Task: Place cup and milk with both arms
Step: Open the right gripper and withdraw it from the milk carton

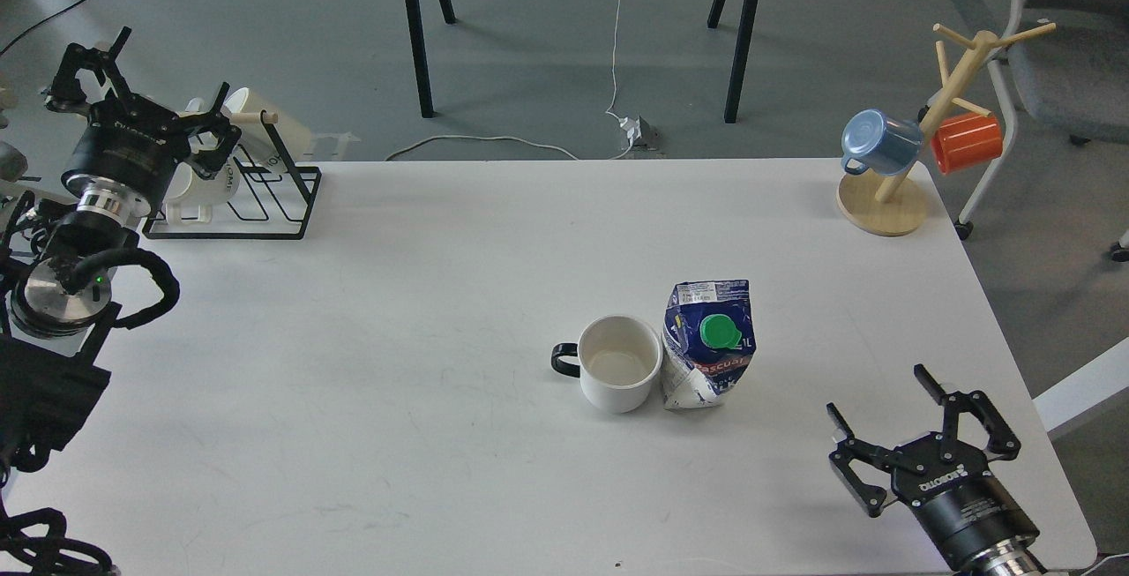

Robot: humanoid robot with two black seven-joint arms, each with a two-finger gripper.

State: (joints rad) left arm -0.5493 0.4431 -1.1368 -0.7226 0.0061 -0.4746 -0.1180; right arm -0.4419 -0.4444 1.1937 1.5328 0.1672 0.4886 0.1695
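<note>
A white cup [617, 366] with a black handle stands upright on the white table [423, 294], right of centre. A blue milk carton [707, 348] with a green cap stands upright against the cup's right side. My right gripper [878, 392] is open and empty near the table's front right corner, well clear of the carton. My left gripper [152, 73] is open and empty at the far left, raised beside the black wire rack.
A black wire rack [265, 198] holding white mugs stands at the back left, close to my left gripper. A wooden mug tree [891, 197] with a blue mug [878, 142] and an orange mug [968, 142] stands at the back right corner.
</note>
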